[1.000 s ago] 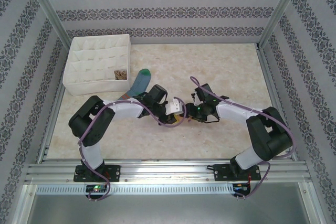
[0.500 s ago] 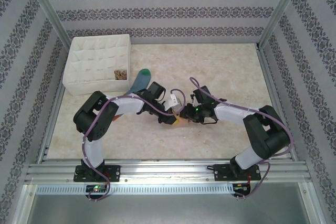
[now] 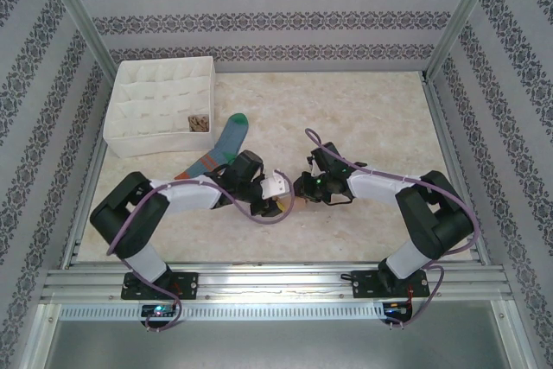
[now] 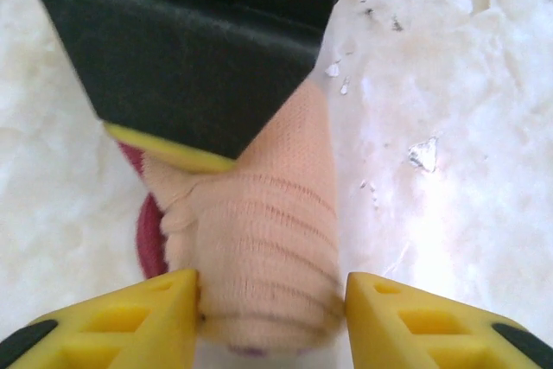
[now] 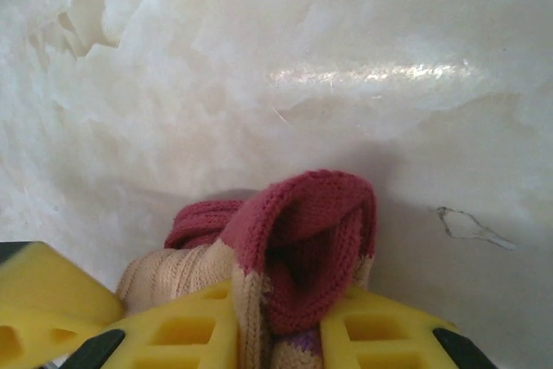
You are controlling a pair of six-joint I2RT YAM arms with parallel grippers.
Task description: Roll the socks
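The right end effector [image 5: 276,321] is pinching the soft, springy tan sock [image 4: 259,239] by its cuff while the left end effector [image 4: 270,293] is straddling its roll, probably the surer hold, grip unclear.

black and white arms [image 3: 186,194]; purple cables [image 3: 270,221]; yellow fingertips [image 4: 130,321]
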